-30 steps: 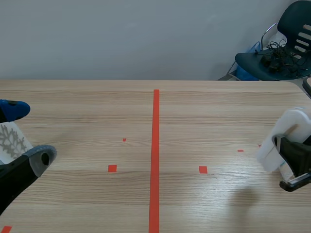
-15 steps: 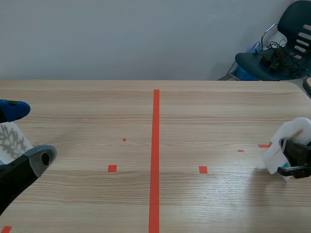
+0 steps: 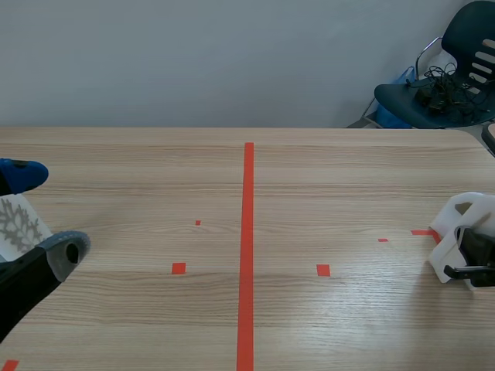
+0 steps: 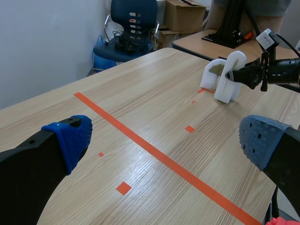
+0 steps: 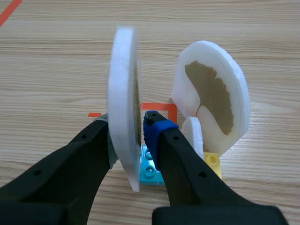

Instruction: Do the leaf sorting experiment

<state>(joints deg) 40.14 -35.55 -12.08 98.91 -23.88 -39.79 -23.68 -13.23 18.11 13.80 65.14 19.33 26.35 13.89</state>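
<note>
White leaf disc, clamped in the right claw, is now lowered to the tabletop beside a second disc; release is judged near. Left claw is held wide.

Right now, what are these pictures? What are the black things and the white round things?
This is a two-armed robot at a wooden table. One picture looks from between the arms; the other two come from cameras on each arm's wrist. The left gripper is open and holds nothing. The right gripper squeezes a white disc, standing on edge over a light blue toy brick. Beside it a second white disc with a brown leaf shape stands on a yellow brick. The red lines are only tape marks.
</note>
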